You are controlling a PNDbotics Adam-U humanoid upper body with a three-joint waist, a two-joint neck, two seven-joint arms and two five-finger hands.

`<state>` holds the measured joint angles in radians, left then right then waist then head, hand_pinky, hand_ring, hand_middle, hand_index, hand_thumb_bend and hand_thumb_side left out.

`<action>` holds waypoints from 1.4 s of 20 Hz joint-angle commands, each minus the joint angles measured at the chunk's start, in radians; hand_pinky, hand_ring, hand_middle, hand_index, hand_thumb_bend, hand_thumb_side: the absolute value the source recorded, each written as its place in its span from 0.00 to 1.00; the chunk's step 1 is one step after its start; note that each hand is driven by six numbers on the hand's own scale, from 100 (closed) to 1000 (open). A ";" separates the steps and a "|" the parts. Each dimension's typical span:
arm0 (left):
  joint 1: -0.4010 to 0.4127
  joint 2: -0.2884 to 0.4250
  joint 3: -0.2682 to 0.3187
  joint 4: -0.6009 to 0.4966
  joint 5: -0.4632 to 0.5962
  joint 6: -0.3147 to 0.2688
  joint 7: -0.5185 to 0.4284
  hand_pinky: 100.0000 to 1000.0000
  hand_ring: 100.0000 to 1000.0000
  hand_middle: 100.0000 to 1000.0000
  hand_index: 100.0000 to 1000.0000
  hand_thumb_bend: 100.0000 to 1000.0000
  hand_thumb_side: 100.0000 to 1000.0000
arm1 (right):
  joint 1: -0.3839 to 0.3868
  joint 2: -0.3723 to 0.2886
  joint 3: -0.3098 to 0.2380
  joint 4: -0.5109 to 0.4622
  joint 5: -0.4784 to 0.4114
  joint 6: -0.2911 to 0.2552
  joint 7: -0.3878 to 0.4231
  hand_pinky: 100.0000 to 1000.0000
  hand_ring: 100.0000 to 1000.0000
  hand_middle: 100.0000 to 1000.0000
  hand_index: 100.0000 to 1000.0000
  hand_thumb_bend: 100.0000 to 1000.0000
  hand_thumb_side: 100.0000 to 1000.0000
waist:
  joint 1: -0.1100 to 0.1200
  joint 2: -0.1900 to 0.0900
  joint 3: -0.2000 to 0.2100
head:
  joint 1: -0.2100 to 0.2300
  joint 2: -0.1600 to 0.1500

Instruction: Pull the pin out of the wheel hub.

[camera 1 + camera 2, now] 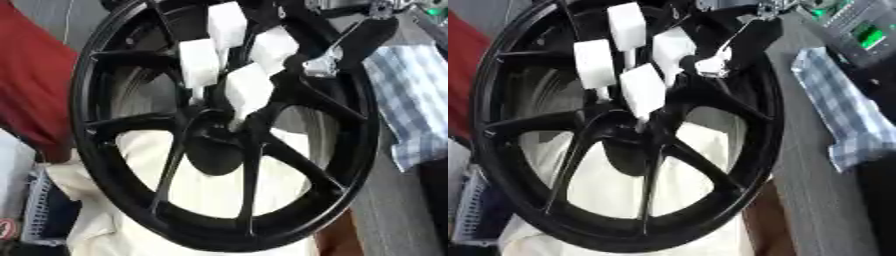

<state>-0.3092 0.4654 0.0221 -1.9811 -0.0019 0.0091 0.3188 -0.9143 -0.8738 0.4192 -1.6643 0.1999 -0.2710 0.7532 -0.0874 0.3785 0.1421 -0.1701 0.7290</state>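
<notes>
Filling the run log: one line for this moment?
wheel on white cloth | white blocks at hub | right robot hand beside blocks | left unseen

Right hand (302, 55) entered from upper right, black arm angled down-left. Silvery tip (249, 87) pointed down-left, beside the white blocks near centre of view. Curl state could not be judged. Left hand not seen in either view.

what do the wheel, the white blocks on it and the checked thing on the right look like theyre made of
Wheel: probably cast metal with a glossy black painted finish; the rim and spokes show sheen.
White blocks: look like matte foam or plastic; which one is unclear. They sit on thin stems near the hub.
Checked cloth: woven fabric, blue and white, rumpled and soft.
</notes>
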 commanded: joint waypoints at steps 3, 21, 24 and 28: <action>-0.013 0.015 0.003 -0.019 -0.002 -0.005 0.006 0.60 0.49 0.52 0.67 0.00 0.56 | -0.012 -0.007 -0.009 0.019 0.037 -0.012 -0.006 0.96 1.00 0.81 0.92 0.10 0.52 | 0.003 -0.007 0.006 | -0.013 -0.029; 0.001 0.013 0.007 -0.019 0.004 -0.005 0.007 0.60 0.49 0.52 0.67 0.00 0.56 | -0.034 0.021 -0.007 0.044 -0.084 0.089 -0.051 0.92 0.94 0.34 0.48 0.00 0.33 | 0.005 -0.022 0.002 | -0.026 -0.005; 0.005 0.014 0.008 -0.019 0.004 -0.003 0.007 0.61 0.49 0.52 0.67 0.00 0.56 | -0.046 0.006 -0.027 0.032 -0.129 0.122 -0.028 0.90 0.92 0.31 0.46 0.00 0.29 | 0.007 -0.034 -0.007 | -0.028 0.002; 0.009 0.018 0.011 -0.019 0.003 -0.002 0.006 0.61 0.49 0.52 0.67 0.00 0.56 | -0.057 -0.016 -0.072 0.022 -0.187 0.173 -0.016 0.91 0.92 0.29 0.45 0.00 0.27 | 0.009 -0.050 -0.018 | -0.030 0.007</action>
<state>-0.2978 0.4643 0.0229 -1.9811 0.0024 0.0059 0.3228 -0.9508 -0.8500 0.3775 -1.6245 0.0385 -0.1133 0.7352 -0.0840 0.3541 0.1232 -0.1965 0.7348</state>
